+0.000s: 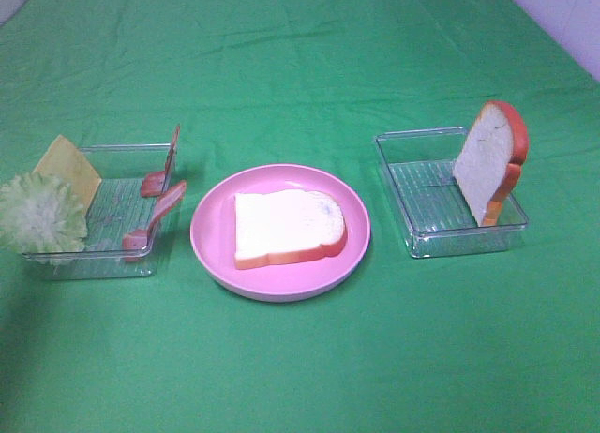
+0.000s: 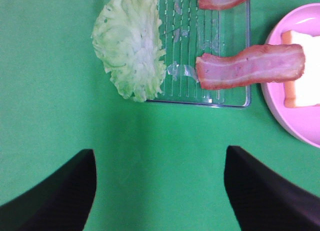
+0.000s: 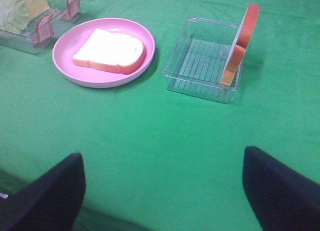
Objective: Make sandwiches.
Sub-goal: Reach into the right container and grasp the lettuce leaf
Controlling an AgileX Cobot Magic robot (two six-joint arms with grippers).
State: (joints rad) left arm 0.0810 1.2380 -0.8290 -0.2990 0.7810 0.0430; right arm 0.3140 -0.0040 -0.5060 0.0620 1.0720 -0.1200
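Observation:
The parts of the sandwiches lie apart. One white bread slice (image 1: 286, 227) with an orange-red crust lies flat on the pink plate (image 1: 211, 250). A second bread slice (image 1: 489, 161) stands on edge in the right clear tray (image 1: 422, 241). The left clear tray (image 1: 103, 264) holds pale green lettuce (image 2: 131, 43), a yellow cheese square (image 1: 67, 166) and two bacon strips (image 2: 250, 66). My left gripper (image 2: 159, 156) hovers open over the cloth just in front of that tray. My right gripper (image 3: 162, 153) is open above the cloth, short of the plate (image 3: 67, 66) and the right tray (image 3: 200, 83). Neither arm shows in the exterior high view.
A green cloth (image 1: 300, 358) covers the whole table. The lettuce hangs over the left tray's outer wall. One bacon strip leans over the wall toward the plate. A pale wall (image 1: 562, 21) edges the far right corner.

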